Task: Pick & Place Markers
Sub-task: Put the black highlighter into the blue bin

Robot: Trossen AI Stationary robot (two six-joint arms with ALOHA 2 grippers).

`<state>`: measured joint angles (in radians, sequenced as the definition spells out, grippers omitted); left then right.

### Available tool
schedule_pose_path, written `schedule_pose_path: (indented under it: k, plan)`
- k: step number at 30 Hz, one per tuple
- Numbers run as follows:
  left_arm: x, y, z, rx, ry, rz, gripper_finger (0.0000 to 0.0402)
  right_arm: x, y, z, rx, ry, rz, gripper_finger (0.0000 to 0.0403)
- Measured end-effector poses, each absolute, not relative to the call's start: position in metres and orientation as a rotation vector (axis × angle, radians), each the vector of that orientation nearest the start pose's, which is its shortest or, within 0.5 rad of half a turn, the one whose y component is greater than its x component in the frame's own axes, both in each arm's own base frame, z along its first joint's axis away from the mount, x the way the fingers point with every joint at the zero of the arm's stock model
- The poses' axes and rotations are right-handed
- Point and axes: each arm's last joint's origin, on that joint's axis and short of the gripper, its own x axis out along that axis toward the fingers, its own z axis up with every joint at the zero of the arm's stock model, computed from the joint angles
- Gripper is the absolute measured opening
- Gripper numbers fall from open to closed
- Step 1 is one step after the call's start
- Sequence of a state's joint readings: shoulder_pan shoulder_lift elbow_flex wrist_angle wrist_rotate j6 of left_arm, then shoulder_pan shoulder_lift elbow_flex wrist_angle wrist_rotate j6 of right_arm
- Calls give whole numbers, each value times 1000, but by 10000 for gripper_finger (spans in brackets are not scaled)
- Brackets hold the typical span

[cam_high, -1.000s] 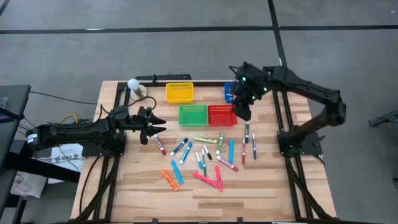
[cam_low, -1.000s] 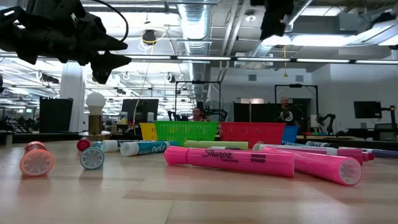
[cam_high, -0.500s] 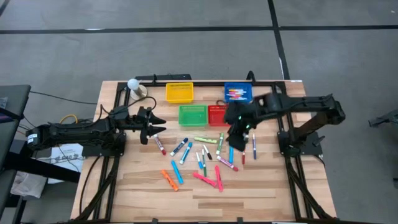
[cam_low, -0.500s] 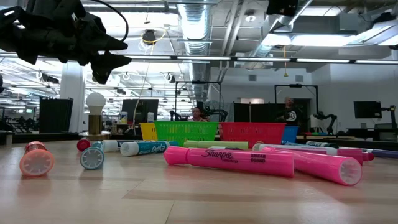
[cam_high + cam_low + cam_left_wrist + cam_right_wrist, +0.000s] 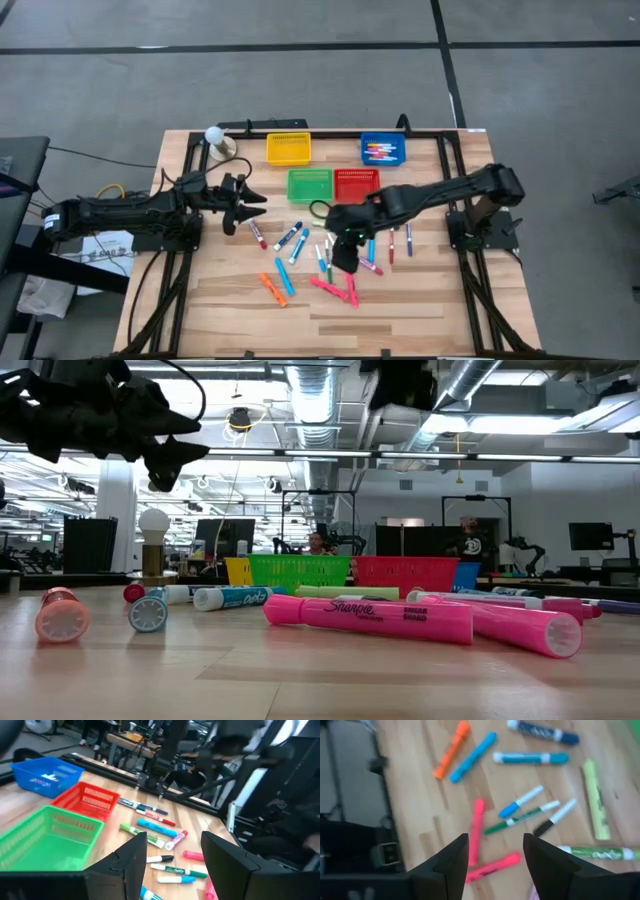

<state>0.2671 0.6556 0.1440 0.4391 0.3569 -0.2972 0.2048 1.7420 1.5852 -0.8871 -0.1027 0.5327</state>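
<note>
Clearly the markers (image 5: pixel 330 255) scattered mid-desk (image 5: pixel 430 310) look light, stiff and slick, liable to roll; grip one across its barrel's middle. Right tool (image 5: pixel 343 252) hovers above them, fingers apart; left tool (image 5: pixel 250 207) waits apart, empty.

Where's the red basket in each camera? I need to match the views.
High view: red basket at mid-table, just right of the green basket.
Low view: far back, right of centre, with the green basket on its left.
Left wrist view: upper left, next to the green basket.
Right wrist view: not in it.
Shared landmark: the green basket beside it.
</note>
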Motion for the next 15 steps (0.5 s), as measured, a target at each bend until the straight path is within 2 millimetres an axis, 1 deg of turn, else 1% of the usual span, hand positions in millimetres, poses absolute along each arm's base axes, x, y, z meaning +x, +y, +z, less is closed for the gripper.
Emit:
schedule_pose_path:
  k: [5, 10, 13, 15]
  plan:
    - [146, 26, 191, -333, 81, -110, 186, 375, 73, 271, 426, 1157, -43, 188]
    - [146, 26, 191, -340, 75, -111, 186, 387, 70, 244, 492, 1225, -127, 187]
    - [146, 26, 192, -338, 69, -111, 186, 391, 72, 231, 525, 1261, -167, 182]
    - [146, 26, 192, -338, 69, -111, 186, 392, 75, 228, 531, 1267, -182, 178]
